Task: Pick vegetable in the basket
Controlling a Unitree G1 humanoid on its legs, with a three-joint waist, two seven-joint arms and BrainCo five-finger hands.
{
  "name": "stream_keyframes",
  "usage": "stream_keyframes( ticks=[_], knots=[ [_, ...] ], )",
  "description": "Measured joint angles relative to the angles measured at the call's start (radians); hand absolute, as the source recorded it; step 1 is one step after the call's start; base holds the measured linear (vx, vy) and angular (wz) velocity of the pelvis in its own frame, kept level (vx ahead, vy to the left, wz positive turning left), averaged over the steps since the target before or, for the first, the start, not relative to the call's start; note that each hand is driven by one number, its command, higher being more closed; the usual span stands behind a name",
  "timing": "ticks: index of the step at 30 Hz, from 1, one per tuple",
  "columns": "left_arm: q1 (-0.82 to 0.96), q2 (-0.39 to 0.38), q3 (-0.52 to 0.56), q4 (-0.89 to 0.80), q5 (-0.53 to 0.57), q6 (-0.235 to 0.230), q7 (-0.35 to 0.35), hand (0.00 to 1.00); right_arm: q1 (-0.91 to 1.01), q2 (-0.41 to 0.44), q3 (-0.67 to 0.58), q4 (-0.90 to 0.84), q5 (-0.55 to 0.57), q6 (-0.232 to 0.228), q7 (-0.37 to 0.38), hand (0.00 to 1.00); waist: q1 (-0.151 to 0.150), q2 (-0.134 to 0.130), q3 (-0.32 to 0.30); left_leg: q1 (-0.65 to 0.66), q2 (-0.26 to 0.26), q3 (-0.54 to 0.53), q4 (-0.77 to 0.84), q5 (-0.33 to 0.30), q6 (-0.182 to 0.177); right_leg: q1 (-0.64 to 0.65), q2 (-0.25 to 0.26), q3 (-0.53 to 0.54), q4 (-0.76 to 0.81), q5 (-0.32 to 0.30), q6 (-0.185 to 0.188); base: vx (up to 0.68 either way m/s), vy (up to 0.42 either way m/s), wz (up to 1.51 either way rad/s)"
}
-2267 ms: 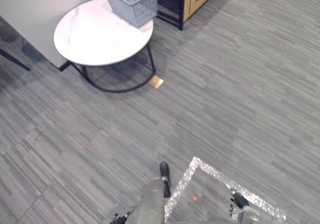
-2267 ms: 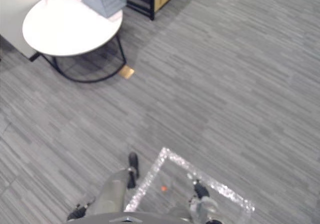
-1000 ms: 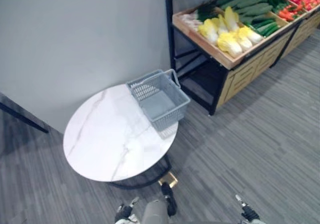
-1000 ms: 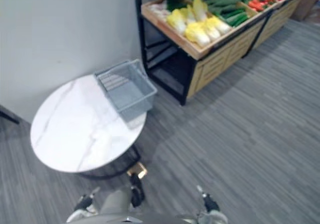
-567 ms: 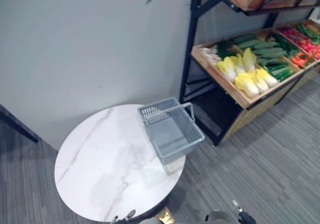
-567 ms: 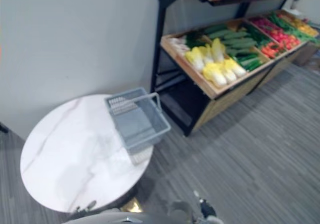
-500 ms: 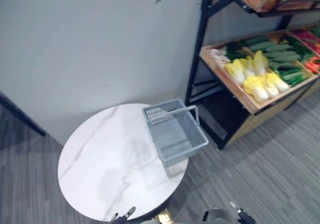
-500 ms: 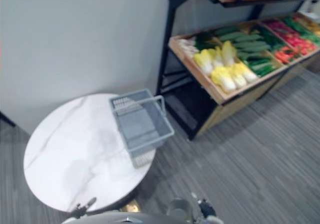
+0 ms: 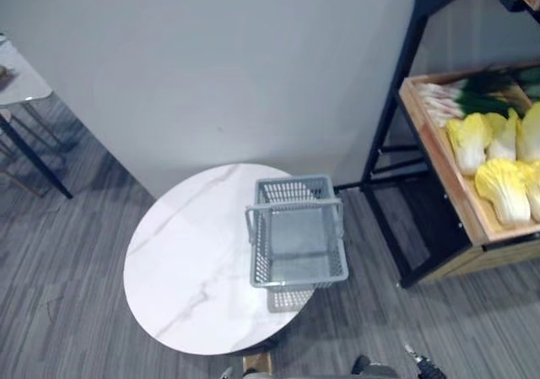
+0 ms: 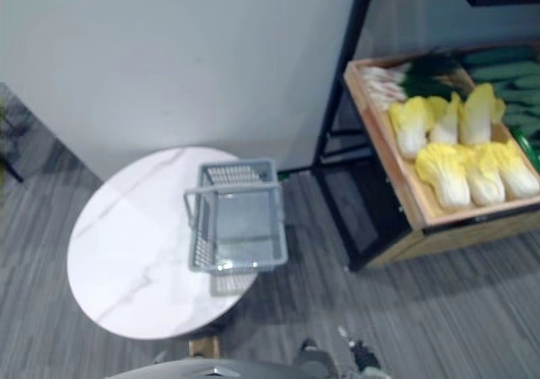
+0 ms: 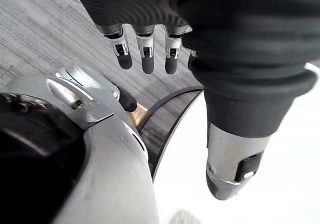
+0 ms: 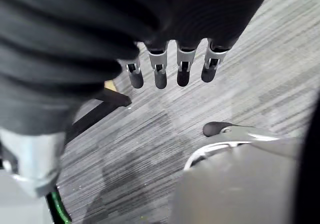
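Note:
An empty grey plastic basket (image 9: 297, 235) stands on the right part of a round white marble table (image 9: 190, 269), its handle raised across it. To the right, a wooden shelf tray (image 10: 396, 164) holds yellow napa cabbages (image 10: 460, 155), with spring onions (image 9: 460, 100) and green cucumbers (image 10: 506, 62) behind them. My left hand (image 11: 145, 54) hangs low beside the table's edge, fingers straight and holding nothing. My right hand (image 12: 182, 67) hangs over the grey carpet, fingers relaxed and empty. Both hands are well short of the shelf and the basket.
The shelf's black metal frame (image 9: 396, 117) stands against the grey wall, right of the table. A small table with thin dark legs (image 9: 21, 100) is at the far left. Grey carpet lies between me and the shelf.
The camera has lifted from the floor and swung, bringing the table, basket and vegetable shelf closer and more central. The basket has stayed on the table. Both hands remain low.

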Motion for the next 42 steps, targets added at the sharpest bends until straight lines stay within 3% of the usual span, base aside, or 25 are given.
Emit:
stream_keyframes(
  ticks=[3,6,10,11,15,19,24,28,37,42],
  knots=[
    [0.001,0.013,-0.068,-0.004,0.003,0.000,0.009,0.00,-0.042,-0.043,-0.001,-0.061,-0.015,-0.001,-0.047,0.00,-0.005,0.005,-0.001,-0.015,-0.015,0.041,-0.007,0.011,0.003,0.002,-0.010,-0.014,-0.014,0.000,0.000,0.04,-0.045,0.26],
    [0.002,0.047,-0.180,-0.007,0.009,0.000,0.010,0.00,-0.045,-0.110,0.044,-0.256,-0.067,-0.004,-0.067,0.00,-0.023,0.005,-0.002,-0.035,-0.028,0.055,-0.029,0.010,0.002,-0.015,-0.018,-0.015,-0.024,0.007,0.008,-0.04,0.061,0.17],
    [-0.008,0.097,-0.345,-0.017,0.049,0.000,-0.003,0.00,-0.143,-0.276,0.151,-0.529,-0.211,-0.024,-0.112,0.00,-0.029,0.014,-0.006,-0.064,-0.031,0.114,-0.042,-0.051,0.000,-0.074,-0.006,0.038,-0.063,0.063,0.019,-0.08,0.075,-0.31],
    [-0.011,0.105,-0.365,-0.018,0.050,-0.001,-0.009,0.00,-0.169,-0.314,0.183,-0.572,-0.246,-0.029,-0.113,0.00,-0.028,0.014,-0.006,-0.065,-0.031,0.124,-0.042,-0.068,-0.004,-0.082,-0.004,0.048,-0.069,0.075,0.020,-0.08,0.087,-0.36],
    [-0.019,0.150,-0.410,-0.017,0.070,0.001,-0.028,0.00,-0.267,-0.383,0.345,-0.765,-0.352,-0.052,-0.104,0.00,-0.026,-0.031,0.000,-0.064,-0.052,0.148,-0.042,-0.074,-0.001,-0.085,-0.006,0.108,-0.107,0.111,0.028,-0.07,0.061,-0.18],
    [-0.020,0.148,-0.411,-0.017,0.089,0.002,-0.034,0.00,-0.359,-0.426,0.503,-0.867,-0.390,-0.091,-0.071,0.00,-0.020,-0.027,0.001,-0.060,-0.058,0.161,-0.042,-0.074,0.000,-0.086,-0.006,0.129,-0.123,0.124,0.029,-0.01,0.008,-0.11],
    [-0.021,0.140,-0.408,-0.023,0.135,0.003,-0.030,0.00,-0.534,-0.449,0.739,-0.825,-0.389,-0.105,-0.010,0.00,0.006,-0.025,0.005,-0.061,-0.054,0.159,-0.042,-0.074,0.000,-0.084,0.000,0.129,-0.127,0.128,0.025,0.00,0.000,0.00],
    [-0.027,0.143,-0.411,-0.044,0.169,0.001,-0.028,0.00,-0.662,-0.438,0.843,-0.726,-0.389,-0.109,0.030,0.00,0.035,-0.036,0.016,-0.059,-0.055,0.152,-0.042,-0.074,0.001,-0.082,-0.001,0.129,-0.129,0.136,0.021,0.03,-0.014,0.05],
    [-0.061,0.151,-0.411,-0.058,0.167,-0.005,-0.012,0.00,-0.816,-0.362,0.890,-0.551,-0.431,-0.089,0.027,0.00,0.062,-0.054,0.088,-0.077,-0.056,0.108,-0.042,-0.065,0.010,-0.071,-0.006,0.093,-0.132,0.136,0.021,0.00,-0.015,0.13],
    [-0.074,0.153,-0.425,-0.085,0.167,-0.015,0.005,0.00,-0.892,-0.303,0.830,-0.433,-0.431,-0.057,-0.025,0.00,0.063,-0.053,0.133,-0.122,-0.064,0.066,-0.042,-0.051,0.016,-0.086,-0.017,0.063,-0.135,0.136,0.021,0.01,-0.006,0.21]
  ],
)
